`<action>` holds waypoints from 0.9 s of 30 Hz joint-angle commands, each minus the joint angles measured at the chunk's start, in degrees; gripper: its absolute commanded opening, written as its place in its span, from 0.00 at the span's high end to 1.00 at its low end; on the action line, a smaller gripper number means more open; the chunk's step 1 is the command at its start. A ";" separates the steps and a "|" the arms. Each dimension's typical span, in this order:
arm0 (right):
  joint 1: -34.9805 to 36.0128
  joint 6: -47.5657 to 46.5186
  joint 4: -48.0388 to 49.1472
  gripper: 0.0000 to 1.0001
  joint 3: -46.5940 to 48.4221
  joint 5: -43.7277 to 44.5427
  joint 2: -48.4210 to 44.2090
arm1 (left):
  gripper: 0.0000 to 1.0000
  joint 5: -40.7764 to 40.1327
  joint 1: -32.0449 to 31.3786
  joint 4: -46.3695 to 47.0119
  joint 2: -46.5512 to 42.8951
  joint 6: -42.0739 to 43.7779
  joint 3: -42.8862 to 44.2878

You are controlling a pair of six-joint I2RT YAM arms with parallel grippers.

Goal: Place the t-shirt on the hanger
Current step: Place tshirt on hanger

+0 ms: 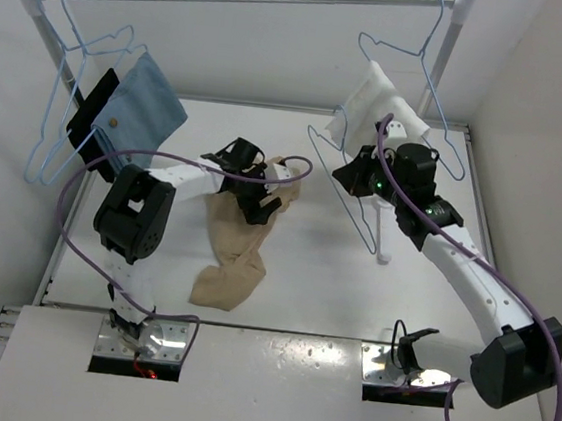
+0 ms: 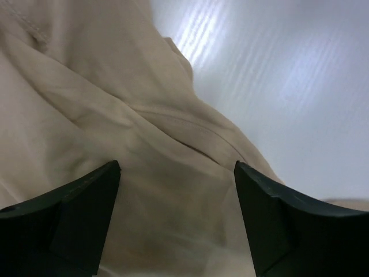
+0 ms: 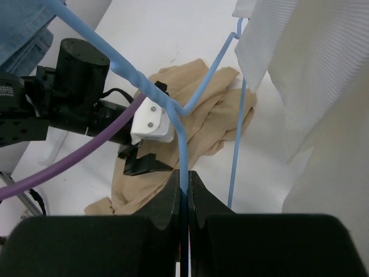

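The t-shirt (image 1: pixel 225 265) lies crumpled mid-surface (image 1: pixel 303 283), at 8 o'clock from the hanger (image 3: pixel 183 150), whose wire is pinched in the closed right end effector (image 3: pixel 184 179). The left end effector (image 2: pixel 176 167) is spread over the shirt's 12 o'clock end, with nothing clamped. Grasping is judged to be in hand; closing on a fold is called for next.

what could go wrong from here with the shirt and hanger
1. The left tool is open over the bunched t-shirt; closing here may pinch several layers.
2. The right tool pinches only a thin wire of the hanger, which could swivel.
3. The white cloth hangs close beside it and might snag.
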 commanded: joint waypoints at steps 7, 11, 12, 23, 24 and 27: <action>0.21 -0.66 0.93 1.00 -0.59 2.70 -4.80 | 0.75 -6.71 -0.96 1.83 -0.15 -2.61 -0.63; 0.21 -1.19 1.46 1.00 -0.59 2.70 -5.33 | 1.00 -6.71 0.45 -0.63 -2.80 -1.20 -1.35; 0.21 -1.71 1.46 1.00 -0.59 2.70 -4.72 | 1.00 -6.71 1.06 -0.64 -3.49 -1.20 -1.95; 0.21 -2.24 1.01 1.00 -1.12 0.86 -4.10 | 1.00 -8.56 5.10 -2.91 -8.85 -8.05 -0.03; 0.21 -2.24 1.02 1.00 -1.82 0.86 -4.10 | 1.00 -8.56 5.72 -4.14 -11.47 -8.57 1.63; 0.21 -2.24 1.72 1.00 -2.35 -0.80 -2.18 | 1.00 -7.68 7.31 -6.69 -16.83 -10.77 3.75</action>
